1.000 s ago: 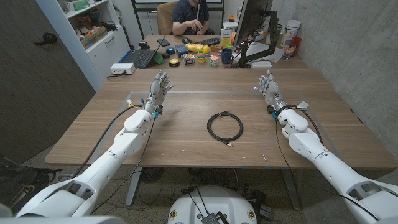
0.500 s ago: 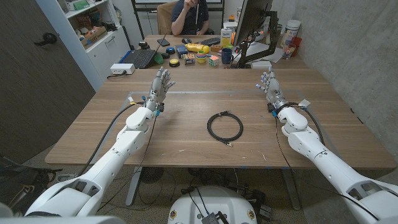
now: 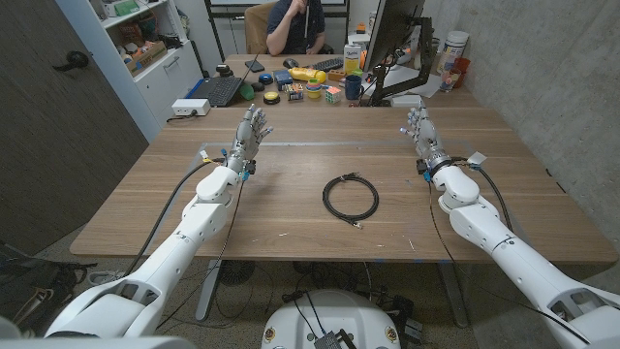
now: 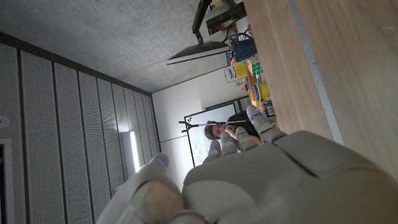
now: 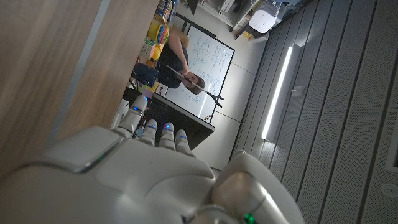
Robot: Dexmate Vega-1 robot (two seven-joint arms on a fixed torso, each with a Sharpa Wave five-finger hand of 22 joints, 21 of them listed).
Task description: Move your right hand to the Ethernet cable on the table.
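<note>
One Ethernet cable (image 3: 350,198), two hands – left (image 3: 249,133), right (image 3: 420,133) – one person (image 3: 294,21)

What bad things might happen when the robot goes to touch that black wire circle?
The right hand is open and well away from the Ethernet cable, so it may stop short or miss. The cable lies loose in a coil on the table; a bump might push it or uncoil it.

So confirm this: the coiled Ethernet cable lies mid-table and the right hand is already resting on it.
Not quite. The coiled Ethernet cable does lie mid-table, but the right hand is well apart from it, raised near the table's right side with open fingers, as the head view shows.
</note>
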